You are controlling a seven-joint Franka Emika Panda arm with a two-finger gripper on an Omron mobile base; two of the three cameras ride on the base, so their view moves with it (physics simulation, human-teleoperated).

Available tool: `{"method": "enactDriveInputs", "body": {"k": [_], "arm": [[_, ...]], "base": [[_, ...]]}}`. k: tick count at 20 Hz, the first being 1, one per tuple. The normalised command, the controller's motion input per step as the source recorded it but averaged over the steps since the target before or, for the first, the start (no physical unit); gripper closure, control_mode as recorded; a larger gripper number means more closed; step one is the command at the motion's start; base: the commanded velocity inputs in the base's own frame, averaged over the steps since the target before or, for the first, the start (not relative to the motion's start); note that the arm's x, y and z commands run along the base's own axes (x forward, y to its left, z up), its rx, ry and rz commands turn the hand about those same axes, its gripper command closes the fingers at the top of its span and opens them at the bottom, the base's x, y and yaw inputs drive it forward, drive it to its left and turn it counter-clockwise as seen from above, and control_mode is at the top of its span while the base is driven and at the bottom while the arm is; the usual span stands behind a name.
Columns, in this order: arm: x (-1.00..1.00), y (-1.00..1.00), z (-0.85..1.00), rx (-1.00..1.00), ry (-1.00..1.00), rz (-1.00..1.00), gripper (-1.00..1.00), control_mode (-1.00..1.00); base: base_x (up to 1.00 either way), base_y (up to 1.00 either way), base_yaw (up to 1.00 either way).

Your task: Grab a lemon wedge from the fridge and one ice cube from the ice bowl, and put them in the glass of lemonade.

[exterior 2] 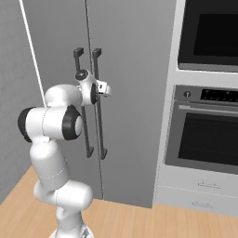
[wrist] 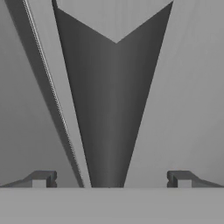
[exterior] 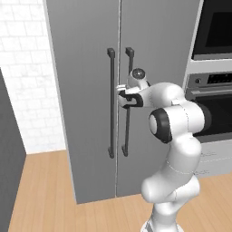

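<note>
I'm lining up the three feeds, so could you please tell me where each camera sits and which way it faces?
Left base view: behind-left, facing the closed fridge; arm and hand at the right-door handle.
Right base view: behind-right, same fridge, wall oven beside it; arm lower left.
Hand view: looks along open fingertips straddling the handle.
The base views share fridge, handles, arm.

Fridge (exterior: 86, 90) left of the wall oven (exterior: 215, 68), handles (exterior: 111, 102) side by side at its middle.

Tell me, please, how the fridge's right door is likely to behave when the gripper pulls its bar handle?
The right bar handle, dark and straight, looks stiff. The gripper stands open around it; its smooth surface might slip. The tall fridge door probably swings heavily.
</note>
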Motion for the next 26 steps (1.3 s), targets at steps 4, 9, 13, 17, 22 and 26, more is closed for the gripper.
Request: {"method": "enactDriveInputs", "body": {"k": [4,9,13,17,22,26], "arm": [[0.36,0.00,-0.12,0.03,0.00,0.05,-1.00,-1.00],[0.37,0.00,-0.10,0.04,0.00,0.08,1.00,-1.00],[0.16,0.00,0.03,0.00,0.00,0.05,1.00,-1.00],[0.07,0.00,0.08,-0.05,0.00,0.00,1.00,-1.00],[0.00,-0.34,0.09,-0.03,0.00,0.00,1.00,-1.00],[-0.11,-0.71,0.11,0.00,0.00,0.00,1.00,-1.00]], "base": [[0.00,0.00,0.00],[0.00,0.00,0.00],[0.00,0.00,0.00],[0.00,0.00,0.00],[0.00,0.00,0.00],[0.00,0.00,0.00]]}}
